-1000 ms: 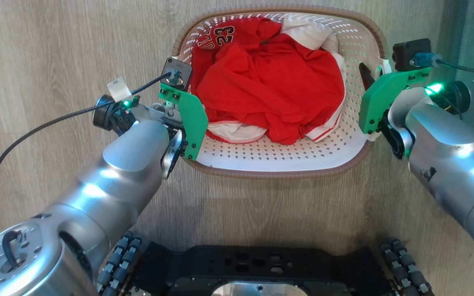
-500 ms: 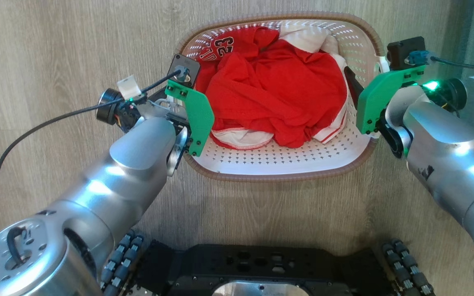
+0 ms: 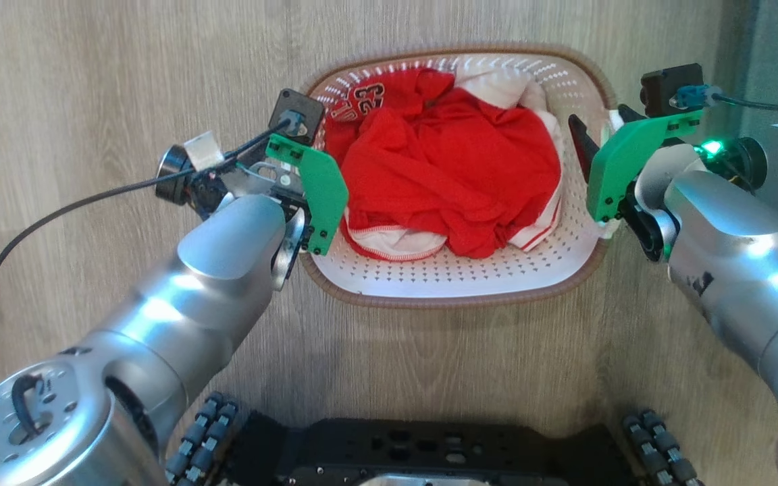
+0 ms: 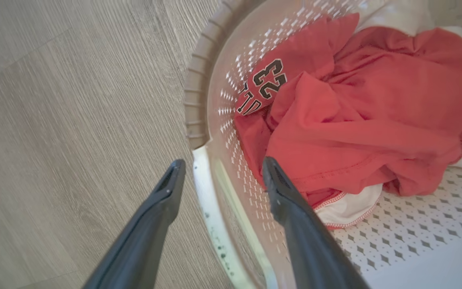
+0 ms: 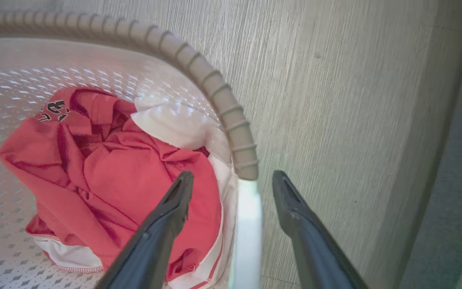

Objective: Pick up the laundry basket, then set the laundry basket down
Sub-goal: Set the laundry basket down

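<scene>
From the head: the laundry basket [image 3: 456,289] of red clothes [image 3: 450,169] sits on the wooden floor [image 3: 92,81].
Left wrist: the left gripper [image 4: 223,162], fingers spread, straddles its white side handle [image 4: 205,192]. Right wrist: the right gripper [image 5: 233,176], fingers spread, straddles the opposite handle [image 5: 247,224].

The red jersey [image 3: 450,169] in the laundry basket [image 3: 456,300] bears a black, white-edged 23.

White perforated laundry basket [image 3: 456,277], red clothes [image 3: 443,169]
</scene>
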Motion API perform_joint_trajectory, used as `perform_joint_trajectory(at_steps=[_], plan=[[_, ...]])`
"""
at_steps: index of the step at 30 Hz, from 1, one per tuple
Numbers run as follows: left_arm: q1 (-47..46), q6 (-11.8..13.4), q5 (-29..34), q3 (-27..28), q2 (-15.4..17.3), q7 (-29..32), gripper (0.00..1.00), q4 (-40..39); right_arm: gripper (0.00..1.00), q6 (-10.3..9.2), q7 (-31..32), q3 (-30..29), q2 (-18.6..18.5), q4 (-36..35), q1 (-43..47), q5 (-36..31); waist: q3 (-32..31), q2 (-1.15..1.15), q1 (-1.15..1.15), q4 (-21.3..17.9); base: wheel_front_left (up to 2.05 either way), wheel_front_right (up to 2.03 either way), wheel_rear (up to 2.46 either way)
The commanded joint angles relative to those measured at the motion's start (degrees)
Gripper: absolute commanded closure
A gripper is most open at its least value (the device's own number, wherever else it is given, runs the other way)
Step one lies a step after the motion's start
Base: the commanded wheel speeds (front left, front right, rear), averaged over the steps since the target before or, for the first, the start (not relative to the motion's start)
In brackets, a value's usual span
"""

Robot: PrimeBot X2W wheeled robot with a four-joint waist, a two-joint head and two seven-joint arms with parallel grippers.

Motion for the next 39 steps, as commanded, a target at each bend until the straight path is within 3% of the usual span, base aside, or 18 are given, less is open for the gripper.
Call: perform_joint_trajectory(at_steps=[1, 14, 25, 28, 33, 39], plan=[[0.84, 0.07, -1.49, 0.52, 0.68, -0.73, 0.00, -0.03, 0.00, 0.41, 0.06, 0.16, 0.51, -0.01, 4.04, 0.48, -1.56, 0.00, 0.00, -0.06, 0.00, 0.00, 0.00], [6.89, -2.04, -5.68, 0.67, 0.68, -5.05, 0.00, 4.01, 0.00, 0.41, -1.21, -0.85, 2.10, 0.10, 9.63, 4.17, -15.35, 0.00, 0.00, -1.66, 0.00, 0.00, 0.00], [12.10, -5.83, -8.19, 0.76, 0.68, -11.76, 0.00, 6.42, 0.00, 0.41, -3.36, -4.39, 1.49, -2.26, 15.52, 5.72, -27.99, 0.00, 0.00, -2.52, 0.00, 0.00, 0.00], [12.53, -5.94, -8.35, 1.14, 0.67, -14.32, 0.00, 6.50, 0.00, 0.41, -3.40, -9.09, 0.43, -4.50, 15.55, 3.12, -30.09, 0.00, 0.00, -2.81, 0.00, 0.00, 0.00], [12.50, -5.03, -7.55, 3.12, 0.67, -16.28, 0.00, 6.09, 0.00, 0.41, -3.42, -21.36, -1.60, -10.77, 17.25, -8.21, -32.30, 0.00, 0.00, -3.66, 0.00, 0.00, 0.00], [14.78, 0.61, 2.27, 15.96, 3.94, -16.37, 0.00, -7.67, 0.00, 0.41, -3.43, -39.98, -1.89, -21.91, 25.42, -23.45, -35.00, 0.00, 0.00, -3.96, 0.00, 0.00, 0.00]])
